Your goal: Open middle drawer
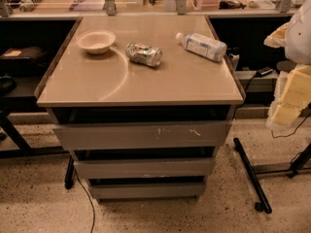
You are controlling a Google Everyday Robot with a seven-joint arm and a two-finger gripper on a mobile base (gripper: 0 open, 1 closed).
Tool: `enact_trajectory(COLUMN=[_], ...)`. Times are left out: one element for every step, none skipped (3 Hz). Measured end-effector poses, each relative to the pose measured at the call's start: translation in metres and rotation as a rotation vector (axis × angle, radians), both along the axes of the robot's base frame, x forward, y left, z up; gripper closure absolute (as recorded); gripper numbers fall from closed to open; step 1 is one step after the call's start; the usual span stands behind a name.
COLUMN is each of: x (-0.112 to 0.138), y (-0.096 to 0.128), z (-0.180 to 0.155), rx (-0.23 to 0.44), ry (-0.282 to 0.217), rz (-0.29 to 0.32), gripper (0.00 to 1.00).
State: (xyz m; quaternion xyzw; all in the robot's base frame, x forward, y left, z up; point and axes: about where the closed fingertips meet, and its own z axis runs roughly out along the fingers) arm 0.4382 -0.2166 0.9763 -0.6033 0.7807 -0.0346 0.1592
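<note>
The gripper (292, 94) is hanging at the right edge of the camera view, beside the cabinet's right side and well apart from every drawer front; I cannot tell how far open it is, and nothing from the cabinet is showing in its hold. The middle drawer (143, 169) is sitting between the taller scratched front (141, 135) above and the narrowest front (146, 191) below, and it is looking shut, or close to it, so the opening step is not yet begun. The main risk is lying in the plain, handle-less front; the only purchase is seeming to be the dark gap along its top edge, so the gripper is likely to be slipping off or catching the scratched front instead, since the three fronts are stacking close together. A hard pull is also risking a shift of the whole cabinet; the water bottle (201, 46) and the crushed can (144, 54) are both lying on their sides on the cabinet top (165, 84) and are liable to be rolling off. The black stand leg (250, 174) is lying near the approach on the right. As for containers, the white bowl (96, 41) is looking empty; the drawers are hiding their contents.
</note>
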Motion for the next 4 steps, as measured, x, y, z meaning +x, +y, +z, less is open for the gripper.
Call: enact_trajectory(x=[0.0, -0.004, -0.004, 0.001], y=[0.0, -0.001, -0.004, -0.006], z=[0.0, -0.021, -0.091, -0.181], rx=[0.0, -0.005, 0.008, -0.011], ry=[0.0, -0.015, 0.004, 0.065], rz=[0.0, 0.004, 0.022, 0.047], gripper=[0.0, 0.0, 0.0, 0.0])
